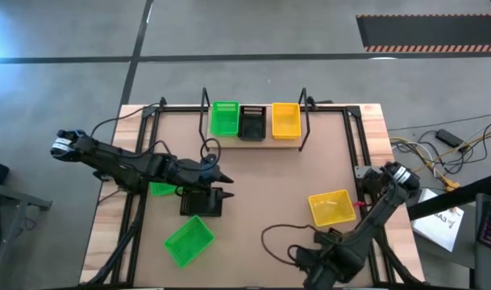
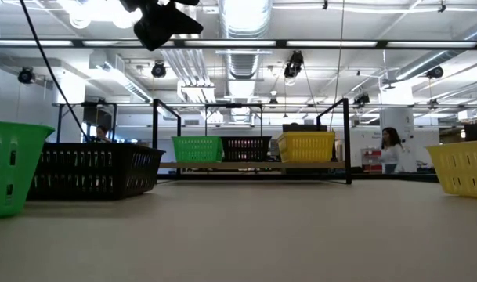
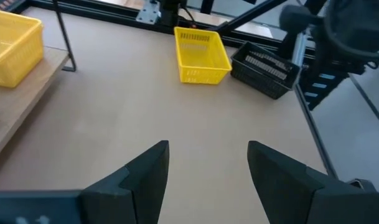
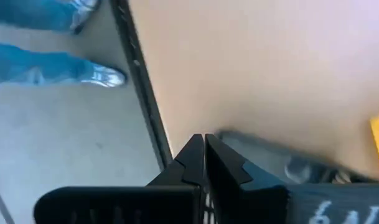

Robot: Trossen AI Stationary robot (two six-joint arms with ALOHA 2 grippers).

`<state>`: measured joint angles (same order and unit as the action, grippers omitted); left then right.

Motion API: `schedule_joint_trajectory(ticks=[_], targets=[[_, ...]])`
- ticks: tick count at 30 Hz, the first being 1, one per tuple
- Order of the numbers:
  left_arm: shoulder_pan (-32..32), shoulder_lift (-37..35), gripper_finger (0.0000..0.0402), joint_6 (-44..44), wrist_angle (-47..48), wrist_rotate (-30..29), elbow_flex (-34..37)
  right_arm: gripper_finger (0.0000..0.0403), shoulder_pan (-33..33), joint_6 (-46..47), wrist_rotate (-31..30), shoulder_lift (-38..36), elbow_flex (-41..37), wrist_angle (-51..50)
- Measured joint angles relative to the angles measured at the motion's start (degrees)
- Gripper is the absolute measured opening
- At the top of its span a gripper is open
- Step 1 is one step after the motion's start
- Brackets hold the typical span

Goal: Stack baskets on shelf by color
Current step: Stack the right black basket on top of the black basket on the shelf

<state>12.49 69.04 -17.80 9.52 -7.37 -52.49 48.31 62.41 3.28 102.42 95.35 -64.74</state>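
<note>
The shelf (image 1: 258, 142) stands at the table's far edge. It carries a green basket (image 1: 223, 118), a black basket (image 1: 252, 122) and a yellow basket (image 1: 285, 121) side by side. My left gripper (image 1: 225, 179) (image 3: 208, 152) is open and hangs above the table's middle. Just on its near side a black basket (image 1: 201, 202) rests on the table, with a green basket (image 1: 161, 189) partly under the arm. Another green basket (image 1: 189, 241) lies nearer. A yellow basket (image 1: 332, 208) and a black basket (image 3: 264, 65) sit by my right arm. My right gripper (image 4: 203, 149) is shut at the near edge.
Black wire frames (image 1: 205, 109) rise at both ends of the shelf. A cable (image 1: 271, 234) loops in the air near my right arm. A black rail (image 4: 142, 93) runs along the table's edge, and a person's feet (image 4: 96, 76) stand on the floor beyond it. Bare tabletop (image 1: 285, 181) lies between the arms.
</note>
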Motion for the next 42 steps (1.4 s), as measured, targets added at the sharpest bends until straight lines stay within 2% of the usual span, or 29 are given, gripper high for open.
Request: schedule_joint_trajectory(ticks=[6,12,16,19,27,34,42], targets=[[0.0,-0.2,0.0203,0.15,0.08,0.69,0.31,0.0024,6.22,8.3,0.25,-0.35,-2.31,0.07],[0.0,-0.22,0.0203,0.17,0.02,0.81,0.31,0.0086,7.88,12.67,-3.38,-0.35,-5.48,0.89],[0.0,-0.22,0.0203,0.17,0.0,0.79,0.35,0.0128,8.2,13.74,-3.42,-0.35,-8.61,2.17],[0.0,-0.22,0.0203,0.14,0.0,0.85,0.35,0.0145,8.42,14.99,-3.44,-0.35,-11.3,4.53],[0.0,-0.22,0.0203,-1.34,0.0,1.11,0.35,0.0134,8.56,15.52,-2.09,-0.33,-16.71,13.06],[0.02,-0.22,0.0203,-1.46,-0.02,1.12,0.35,0.0116,9.0,15.05,-1.3,-0.62,-16.9,12.87],[0.01,-0.2,0.0203,-1.49,-0.04,1.15,0.37,0.0148,9.82,14.56,-1.32,-2.47,-16.24,12.61]])
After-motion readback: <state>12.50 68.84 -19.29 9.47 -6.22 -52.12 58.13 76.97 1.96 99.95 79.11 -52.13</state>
